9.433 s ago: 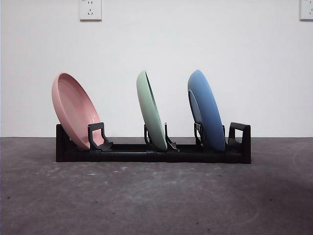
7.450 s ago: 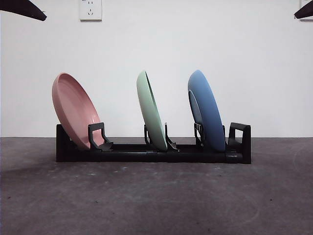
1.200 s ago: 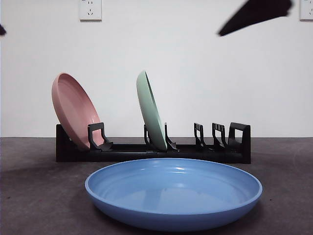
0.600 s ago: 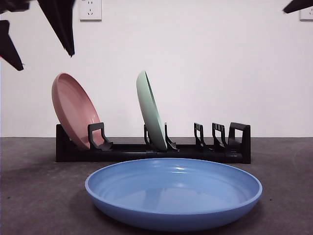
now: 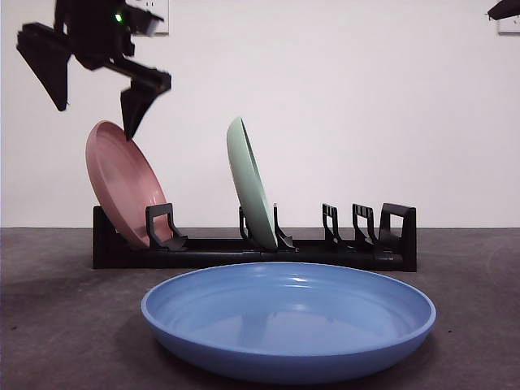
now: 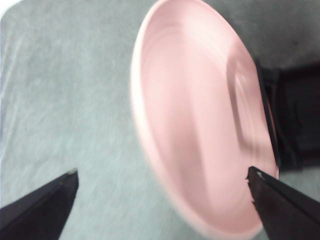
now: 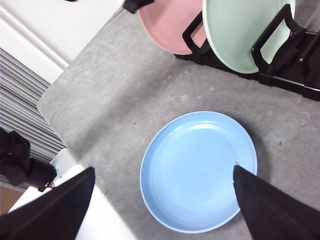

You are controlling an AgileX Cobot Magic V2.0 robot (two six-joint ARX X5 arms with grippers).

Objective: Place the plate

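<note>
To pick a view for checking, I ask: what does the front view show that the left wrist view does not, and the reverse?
Only the front view shows the blue plate flat on the table, the green plate, and the left claw above the pink plate. Only the left wrist view shows that plate's inner face between the open jaws. Both share the pink plate and black rack.
</note>
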